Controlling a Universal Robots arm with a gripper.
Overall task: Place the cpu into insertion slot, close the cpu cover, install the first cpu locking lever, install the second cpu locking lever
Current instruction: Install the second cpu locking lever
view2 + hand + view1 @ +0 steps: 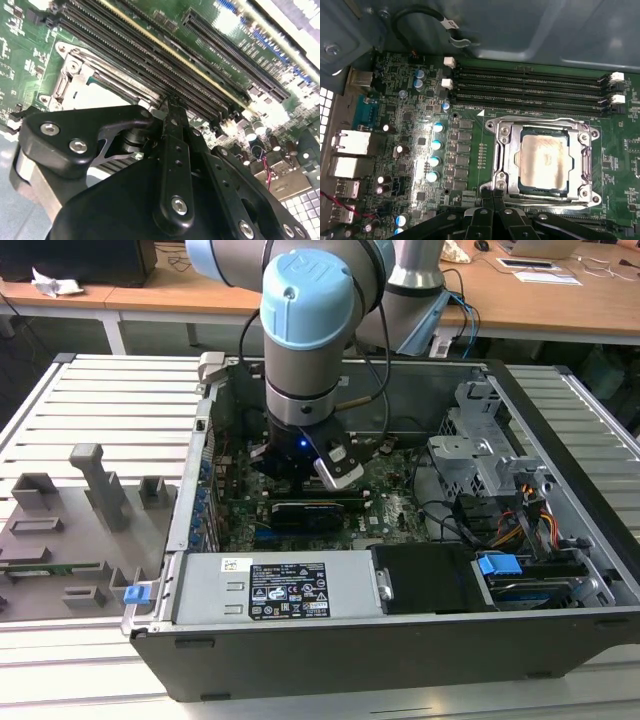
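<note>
The cpu, a silver-grey square chip, lies seated in the insertion slot on the green motherboard. The cpu cover, a silvery frame with a square window, lies flat over the chip's rim. A thin metal lever runs along one side of the socket and another lever along the opposite side. My gripper is shut, its black fingertips together at the socket's edge with nothing visible between them. In the second wrist view the gripper points at the socket frame. The exterior view has the gripper low inside the open computer case.
Long black memory slots run beside the socket. A black card sits just in front of the gripper, with the power supply nearer still. A metal drive cage stands on the exterior view's right. Grey fixtures lie outside the case.
</note>
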